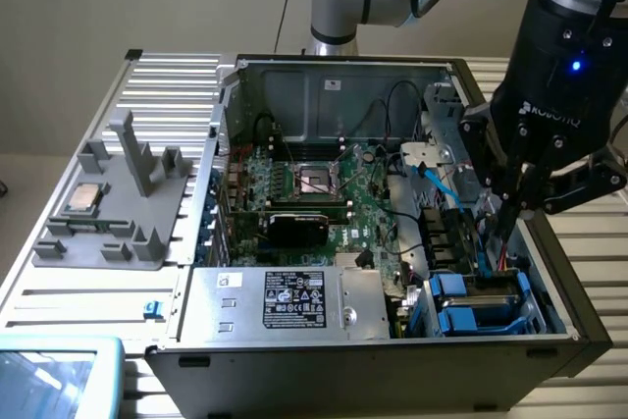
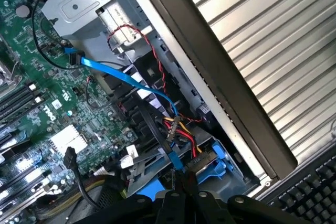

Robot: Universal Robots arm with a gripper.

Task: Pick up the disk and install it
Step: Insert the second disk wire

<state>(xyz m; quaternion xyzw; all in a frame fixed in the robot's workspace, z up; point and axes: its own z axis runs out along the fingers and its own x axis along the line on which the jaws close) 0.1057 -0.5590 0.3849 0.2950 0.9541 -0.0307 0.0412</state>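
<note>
Blue plastic marks the disk (image 1: 481, 303), which already lies low in the drive bay at the front corner of the open computer case (image 1: 589, 326), on the exterior view's right. The gripper (image 1: 518, 205) hangs just above the bay with its fingers pinched together and nothing between them. In the wrist view the closed fingertips (image 2: 181, 182) sit right over the blue carrier (image 2: 218, 163), among the red and yellow power wires (image 2: 181, 129) and the blue data cable (image 2: 113, 72). Seating it well, I'd judge, means pressing straight down on the carrier, clear of those wires.
</note>
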